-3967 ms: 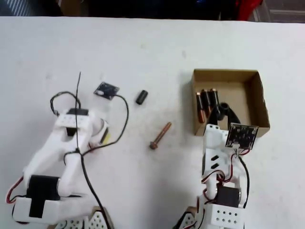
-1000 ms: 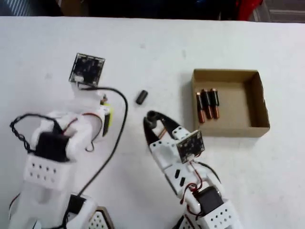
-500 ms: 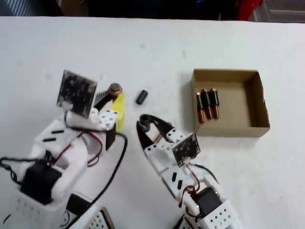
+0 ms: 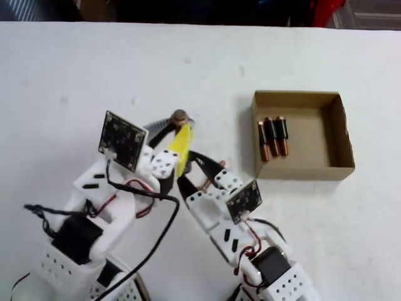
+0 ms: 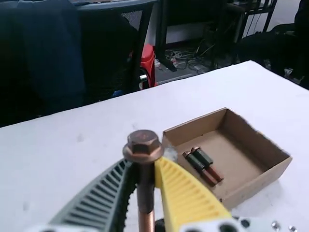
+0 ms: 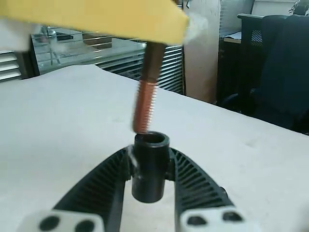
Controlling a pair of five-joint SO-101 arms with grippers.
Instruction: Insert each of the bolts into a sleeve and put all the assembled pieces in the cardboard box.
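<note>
Now the left gripper (image 5: 145,166) has its jaws clamped on the bolt (image 5: 143,145). The bolt stands up straight with its fat head on top and its pointy end down. The right gripper (image 6: 150,154) has its jaws clamped on the black sleeve (image 6: 150,169), and the sleeve's open hole looks up. A few seconds ago the right gripper was over by the cardboard box (image 4: 294,94). Half a second ago the left gripper had the bolt in the air, but it was off to the left, apart from the right gripper. Since then the two arms have come close together in the middle of the table, left of the box. The bolt's end hangs right at the top of the sleeve, just touching or almost touching its rim. It looks a tiny bit off to one side of the hole, and I cannot tell if it has gone in at all. So I think the robot is at the step of pushing this bolt into the sleeve. The bolt needs to line up with the hole and then go straight down. If it is off, it could bump the rim and tip the sleeve. Three finished pieces (image 4: 272,137) lie side by side in the box, by its left wall. This one would be the next to join them, once it is put together.
</note>
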